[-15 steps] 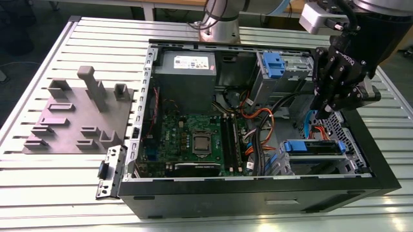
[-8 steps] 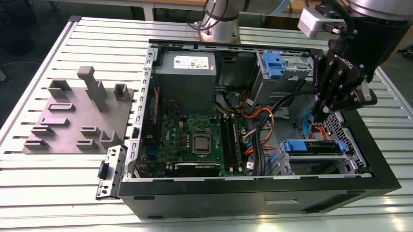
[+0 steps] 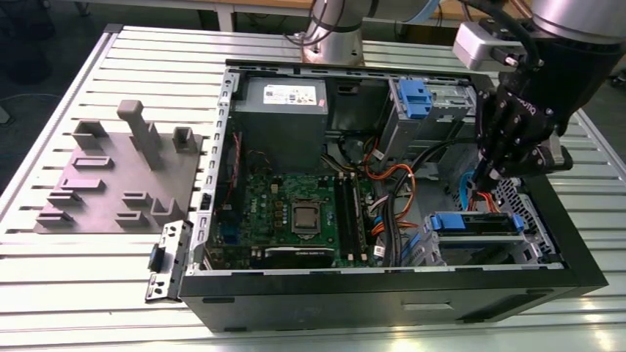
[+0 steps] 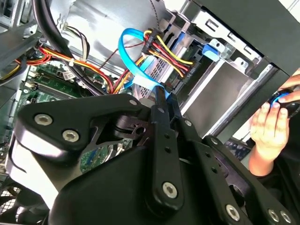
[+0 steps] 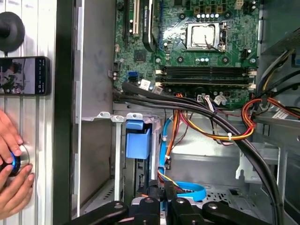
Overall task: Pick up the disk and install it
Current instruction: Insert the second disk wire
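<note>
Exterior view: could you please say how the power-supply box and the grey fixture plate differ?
The power-supply box sits inside the open computer case; the fixture plate lies outside on the slatted table. The box bears a white sticker; the plate carries upright blocks. Both are grey.

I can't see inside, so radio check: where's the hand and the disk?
Hand level with the case's open top, by the drive bay. Disk in the bay, blue tab showing. Cables crowd the hand.
</note>
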Motion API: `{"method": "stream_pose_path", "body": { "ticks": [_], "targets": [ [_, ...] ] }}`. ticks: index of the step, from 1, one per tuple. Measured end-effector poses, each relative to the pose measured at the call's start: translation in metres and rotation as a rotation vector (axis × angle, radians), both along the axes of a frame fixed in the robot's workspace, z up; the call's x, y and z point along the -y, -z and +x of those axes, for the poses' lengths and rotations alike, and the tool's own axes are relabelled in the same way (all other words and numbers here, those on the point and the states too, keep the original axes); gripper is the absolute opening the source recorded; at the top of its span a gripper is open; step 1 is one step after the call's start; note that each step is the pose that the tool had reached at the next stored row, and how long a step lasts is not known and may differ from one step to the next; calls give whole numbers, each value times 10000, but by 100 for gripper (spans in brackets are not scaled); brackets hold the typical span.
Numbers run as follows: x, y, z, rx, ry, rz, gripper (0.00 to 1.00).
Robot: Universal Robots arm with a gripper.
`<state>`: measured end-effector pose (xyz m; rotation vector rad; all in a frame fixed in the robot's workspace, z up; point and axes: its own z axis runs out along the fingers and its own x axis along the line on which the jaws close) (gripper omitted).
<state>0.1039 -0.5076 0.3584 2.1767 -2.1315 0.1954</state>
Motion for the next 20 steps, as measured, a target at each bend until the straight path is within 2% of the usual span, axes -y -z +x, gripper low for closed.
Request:
{"method": "stream_pose_path", "body": {
  "ticks": [2,4,6,8,20],
  "targets": [
    [36,9,-3,5,0,175,16],
    [71,15,-6,6,1,399,16],
    [107,25,-7,8,0,558,16],
    [112,32,-7,7,0,580,16],
    [113,34,-7,7,0,579,16]
  ]
}}
